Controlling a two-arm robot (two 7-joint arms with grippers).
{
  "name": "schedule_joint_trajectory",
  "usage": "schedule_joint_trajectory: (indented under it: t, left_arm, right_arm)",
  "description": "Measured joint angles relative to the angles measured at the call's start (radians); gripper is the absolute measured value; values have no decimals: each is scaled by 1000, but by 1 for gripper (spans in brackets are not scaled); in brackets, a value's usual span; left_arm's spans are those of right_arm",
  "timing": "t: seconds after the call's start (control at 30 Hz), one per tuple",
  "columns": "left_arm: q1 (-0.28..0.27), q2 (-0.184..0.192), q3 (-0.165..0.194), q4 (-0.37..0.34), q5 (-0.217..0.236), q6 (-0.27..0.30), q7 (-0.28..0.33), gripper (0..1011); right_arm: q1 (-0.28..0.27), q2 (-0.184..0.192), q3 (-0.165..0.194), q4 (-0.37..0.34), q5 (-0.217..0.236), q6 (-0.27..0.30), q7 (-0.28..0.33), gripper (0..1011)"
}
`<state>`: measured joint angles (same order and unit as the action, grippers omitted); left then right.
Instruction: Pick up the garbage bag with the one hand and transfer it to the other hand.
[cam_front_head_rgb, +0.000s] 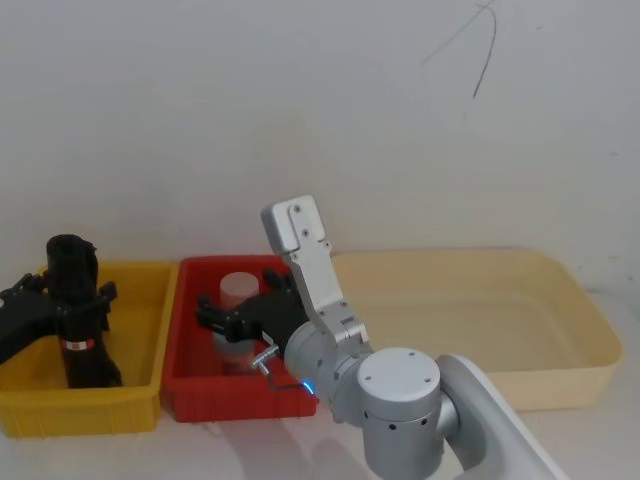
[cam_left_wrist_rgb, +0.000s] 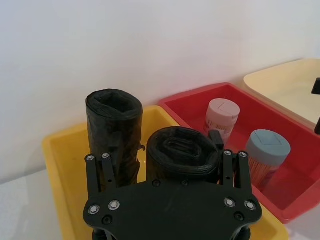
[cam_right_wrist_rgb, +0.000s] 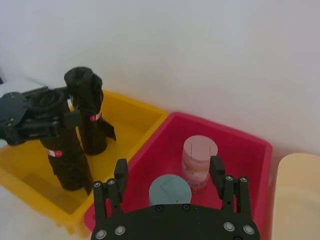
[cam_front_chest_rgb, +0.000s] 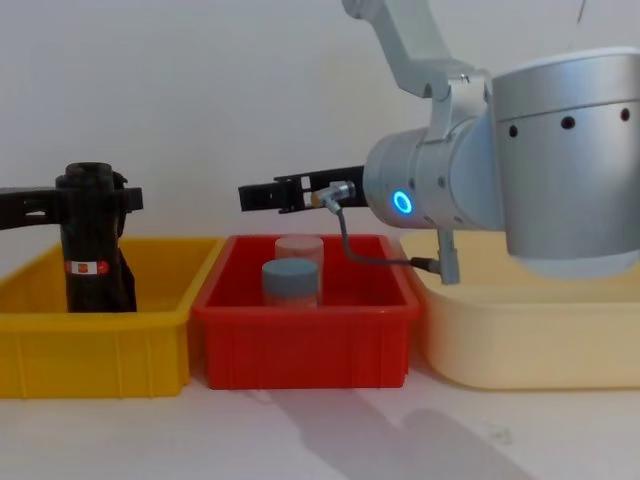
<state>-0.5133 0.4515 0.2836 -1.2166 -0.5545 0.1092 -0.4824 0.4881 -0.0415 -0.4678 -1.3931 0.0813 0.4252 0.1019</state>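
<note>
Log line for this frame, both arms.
phase: pre-grasp | left gripper: open, straddling upright garbage bag in yellow bin | right gripper: open, over red bin

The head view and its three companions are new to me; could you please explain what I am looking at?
This is a robot with two arms, each ending in a two-fingered tool. The head view looks down from above, the chest view looks across the table from lower down, and each wrist view sits just behind one tool. On the table stand a yellow bin, a red bin and a cream tray. The red bin holds a pale pink jar and a blue-lidded jar; the yellow bin holds two black rolls. The left tool, open, straddles the garbage bag, which stands in the yellow bin. The second roll stands just behind it. The right tool hovers open above the jars, holding nothing.
</note>
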Motion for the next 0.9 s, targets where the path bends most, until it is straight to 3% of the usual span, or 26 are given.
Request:
schedule_joint_trajectory:
  t: [0.43, 0.9]
  left_arm:
    - [-18, -6, 9, 28, -2, -4, -10, 1001]
    - [-24, -8, 12, 38, -3, -5, -14, 1001]
  right_arm:
    - [16, -2, -9, 15, -5, 64, 31, 1000]
    - [54, -18, -22, 83, -31, 72, 38, 1000]
